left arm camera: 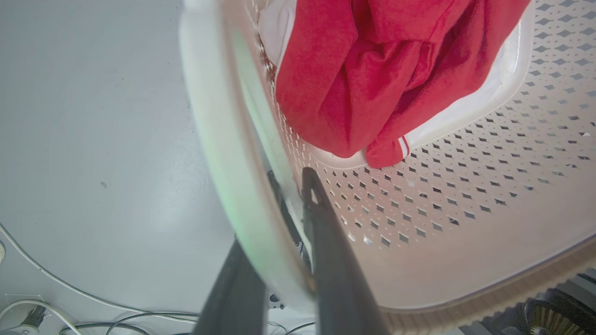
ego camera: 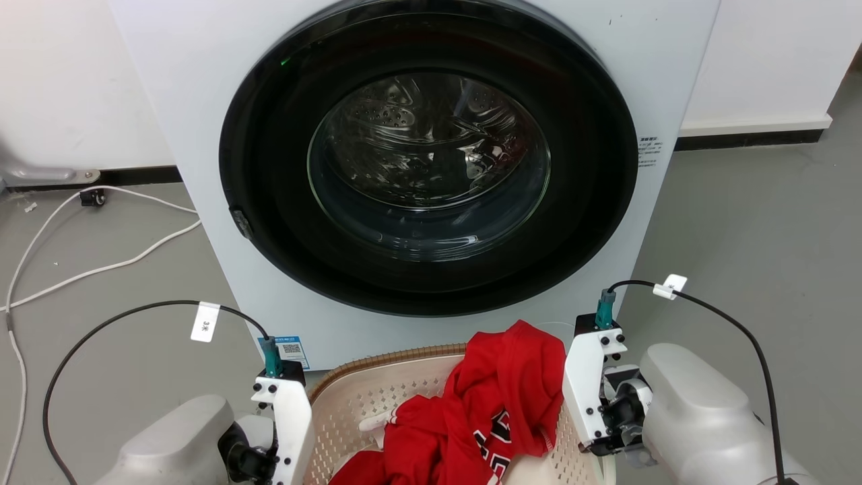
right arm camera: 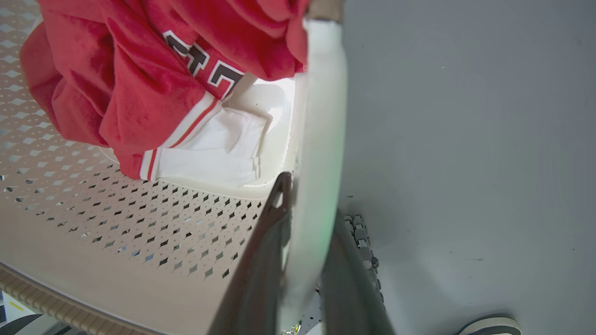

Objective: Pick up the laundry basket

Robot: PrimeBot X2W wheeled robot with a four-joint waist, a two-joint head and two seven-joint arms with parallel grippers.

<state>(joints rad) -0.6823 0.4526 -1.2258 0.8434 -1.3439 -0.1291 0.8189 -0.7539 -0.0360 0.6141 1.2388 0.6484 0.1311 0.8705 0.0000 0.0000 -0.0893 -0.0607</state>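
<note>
Looking down at the washing machine [ego camera: 431,168] first, since it eats most of the head view. Its door is shut and its front panel sits just beyond the far brown rim of the laundry basket [ego camera: 350,397], so there's very little slack on that edge. Grey floor [ego camera: 754,229] opens out on both sides of the machine. My right side is wide open, while the left has a white cable [ego camera: 101,269] snaking across it near the wall.

The basket sits low between my two arms. A red garment [ego camera: 485,404] is heaped in it, up against the right-hand side, with a bit of white cloth [right arm camera: 219,149] underneath.

Left gripper [left arm camera: 279,218]: jaws clamped over the basket's white side edge, one finger inside the perforated wall and one outside. Right gripper [right arm camera: 309,200]: same deal on the opposite edge, jaws gripping it, with open floor just outside.
</note>
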